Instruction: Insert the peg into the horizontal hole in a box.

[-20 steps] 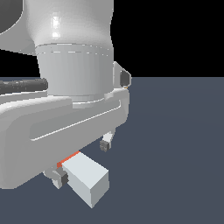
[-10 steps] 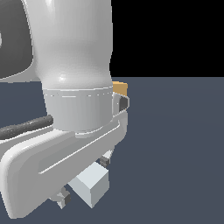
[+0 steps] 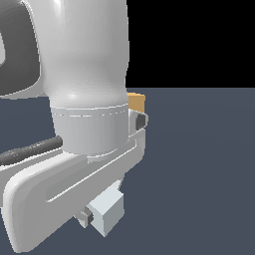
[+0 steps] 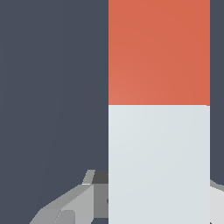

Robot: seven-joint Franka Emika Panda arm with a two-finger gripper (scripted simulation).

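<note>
The peg [image 4: 159, 109] fills much of the wrist view, its red-orange part [image 4: 159, 52] beyond its white part [image 4: 159, 164]. In the exterior view only the white end [image 3: 108, 215] shows, sticking out below the arm near the floor. My gripper [image 3: 102, 205] is shut on the peg, with one grey finger [image 3: 86, 217] showing beside it; the fingers [image 4: 65, 209] flank the white part in the wrist view. A corner of the tan box [image 3: 136, 102] peeks out behind the arm. The hole is hidden.
The big white arm [image 3: 74, 124] blocks the exterior view's left half. A dark grey floor [image 3: 199, 174] stretches to the exterior view's right.
The arm has shifted slightly in the exterior view and now has the peg in its grip. The peg's red part has gone out of sight there, and the tan box has come into view behind the arm.
</note>
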